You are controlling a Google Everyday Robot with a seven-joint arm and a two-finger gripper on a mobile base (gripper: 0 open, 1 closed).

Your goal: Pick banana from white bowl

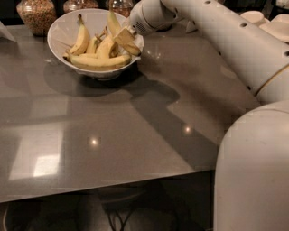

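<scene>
The white bowl (58, 27) stands at the back left of the grey table and holds several bananas. The banana (97, 62), long, slim and curved, lies across the front of the bowl. A shorter banana (81, 38) with a dark stem leans against the left wall, and paler ones stand in the middle. My gripper (128, 41) reaches into the right side of the bowl, just above the banana's right end. It is open, and its cream fingers (123, 35) are down among the bananas. It holds nothing.
Glass jars (36, 13) of food stand behind the bowl at the table's back edge. Small white bowls and plates (266, 22) sit at the back right. My white arm (216, 31) crosses the right side above the table (113, 135).
</scene>
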